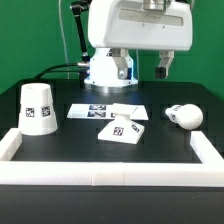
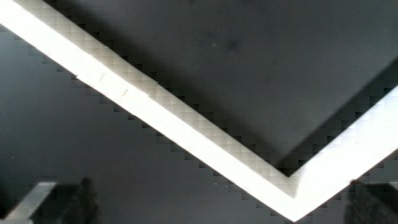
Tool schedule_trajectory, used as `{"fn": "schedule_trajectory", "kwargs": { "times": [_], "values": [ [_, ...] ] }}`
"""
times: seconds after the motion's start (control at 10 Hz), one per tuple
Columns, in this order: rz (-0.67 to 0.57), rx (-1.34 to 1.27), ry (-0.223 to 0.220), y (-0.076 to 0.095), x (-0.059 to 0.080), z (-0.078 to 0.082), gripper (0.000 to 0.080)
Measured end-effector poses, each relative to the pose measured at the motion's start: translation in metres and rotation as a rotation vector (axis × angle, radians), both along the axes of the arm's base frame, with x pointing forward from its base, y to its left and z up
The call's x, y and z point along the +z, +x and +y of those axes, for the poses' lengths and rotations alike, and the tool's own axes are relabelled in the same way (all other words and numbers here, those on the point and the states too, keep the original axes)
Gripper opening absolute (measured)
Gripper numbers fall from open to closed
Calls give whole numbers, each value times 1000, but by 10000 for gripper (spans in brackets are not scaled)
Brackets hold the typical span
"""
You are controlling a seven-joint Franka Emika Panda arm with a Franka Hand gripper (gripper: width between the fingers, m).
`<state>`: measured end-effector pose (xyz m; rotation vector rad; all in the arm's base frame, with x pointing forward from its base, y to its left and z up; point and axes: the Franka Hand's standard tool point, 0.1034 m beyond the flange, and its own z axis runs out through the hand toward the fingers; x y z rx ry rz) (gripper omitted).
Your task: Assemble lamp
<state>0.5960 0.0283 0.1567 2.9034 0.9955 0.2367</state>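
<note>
Black table (image 1: 80, 150): base (image 1: 123, 130), bulb (image 1: 183, 115), shade (image 1: 38, 108) well apart from wide-spread end effector (image 1: 145, 68)

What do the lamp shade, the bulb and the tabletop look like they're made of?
Shade: probably hard white plastic, matte and evenly coloured, with stiff tapered walls. Bulb: the same white plastic look, with a smoothly rounded head. Tabletop: black and matte, no glare; material unclear.

Three lamp parts: one shade (image 1: 38, 108), one base (image 1: 124, 130), one bulb (image 1: 185, 115). One marker board (image 1: 108, 109). One white rail (image 1: 100, 172), one black table (image 1: 75, 140). One arm (image 1: 135, 30) with one gripper (image 1: 144, 70), two fingers (image 2: 54, 200) on it.
</note>
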Motion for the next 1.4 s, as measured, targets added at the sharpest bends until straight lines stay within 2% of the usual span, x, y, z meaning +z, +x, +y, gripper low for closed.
{"fn": "schedule_trajectory", "kwargs": {
  "times": [0.5, 0.7, 1.0, 1.4],
  "values": [
    [0, -6, 1, -1, 0, 0, 699],
    [-7, -54, 5, -28, -1, -9, 699],
    [-1, -102, 7, -64, -19, -29, 699],
    [2, -284, 44, -62, -18, -25, 699]
  ]
}}
